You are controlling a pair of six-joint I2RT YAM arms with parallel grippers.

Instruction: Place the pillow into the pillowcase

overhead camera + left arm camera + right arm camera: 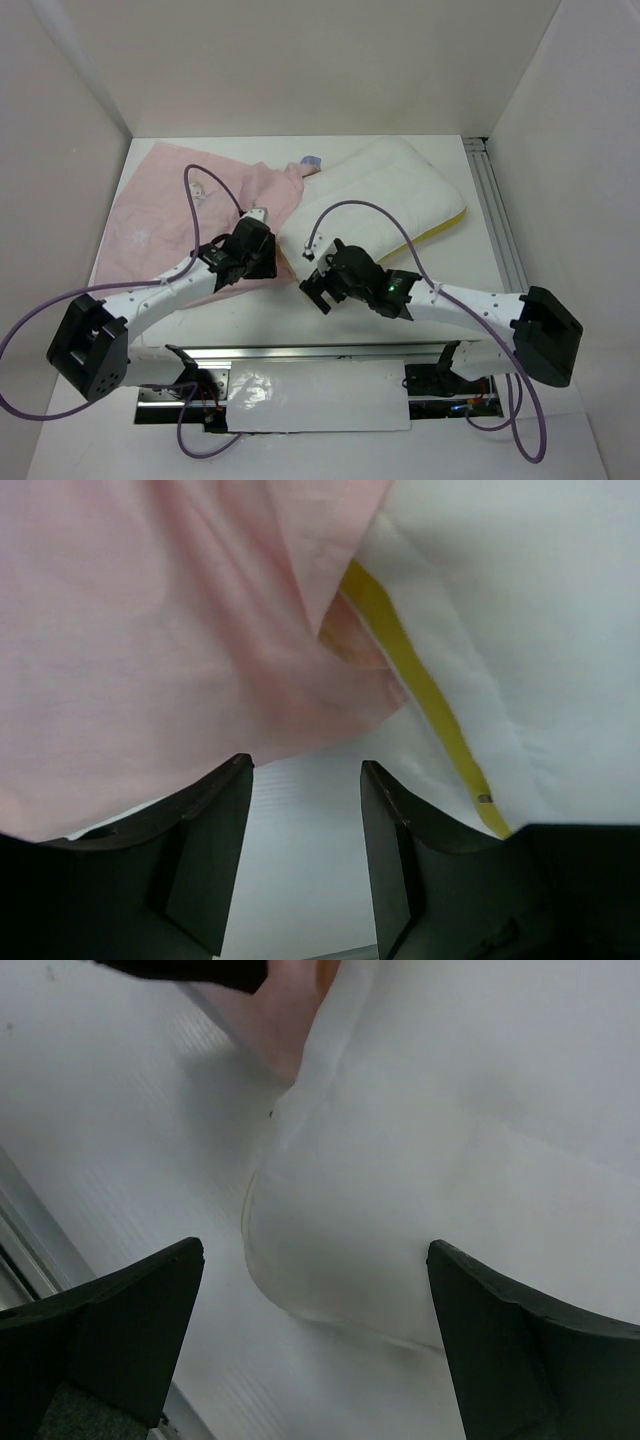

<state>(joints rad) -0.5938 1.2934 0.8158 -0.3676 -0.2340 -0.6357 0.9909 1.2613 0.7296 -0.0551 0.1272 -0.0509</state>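
Pillow, top view: white, puffy, yellow seam on its near-right edge, lying far right on the table. The pink pillowcase lies far left, touching it. The arms hide their near corners. Left wrist view: your left gripper is about half open and empty, facing pink fabric and yellow seam. Right wrist view: your right gripper gapes wide, empty, before a rounded white pillow corner.
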